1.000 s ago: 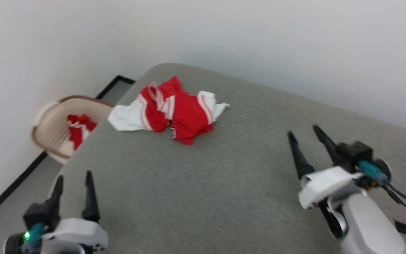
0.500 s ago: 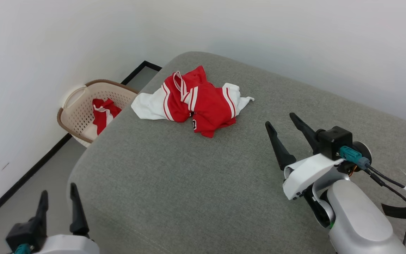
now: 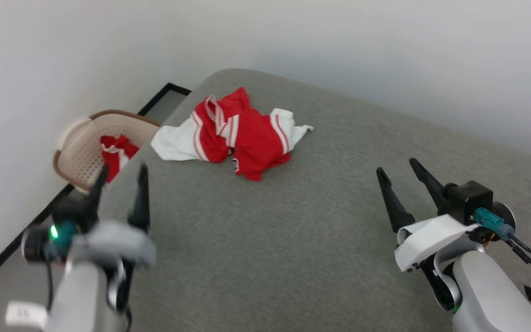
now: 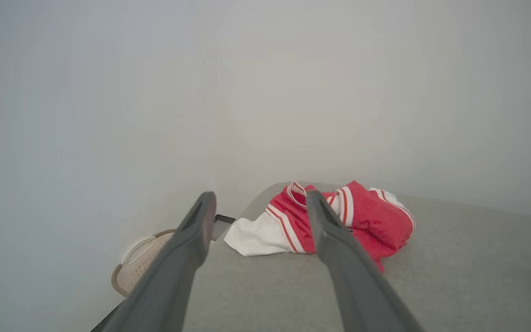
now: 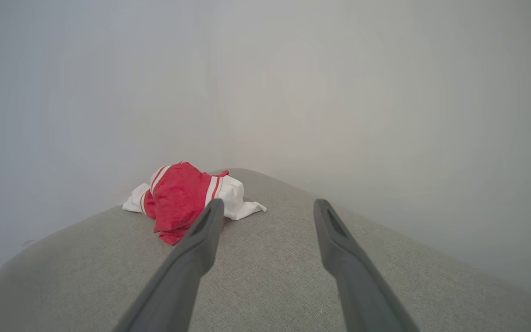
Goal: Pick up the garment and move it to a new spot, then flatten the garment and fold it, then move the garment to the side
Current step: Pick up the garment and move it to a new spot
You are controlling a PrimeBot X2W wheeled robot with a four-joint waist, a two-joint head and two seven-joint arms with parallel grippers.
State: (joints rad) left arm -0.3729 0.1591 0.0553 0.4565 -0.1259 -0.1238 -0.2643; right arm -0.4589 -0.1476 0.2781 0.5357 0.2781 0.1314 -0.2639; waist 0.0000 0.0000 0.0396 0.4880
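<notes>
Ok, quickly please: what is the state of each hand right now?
Left hand: open, holding nothing.
Right hand: open, holding nothing.

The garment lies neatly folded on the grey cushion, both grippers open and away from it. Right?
Not folded: the garment lies crumpled on the grey cushion, as the head view shows. The left gripper and right gripper are open and away from it.

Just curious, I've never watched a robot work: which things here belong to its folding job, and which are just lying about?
Part of the job: garment, crumpled on the grey cushion; left gripper, open; right gripper, open.
Lying about: beige basket beside the cushion; cloth bundle inside it.
</notes>
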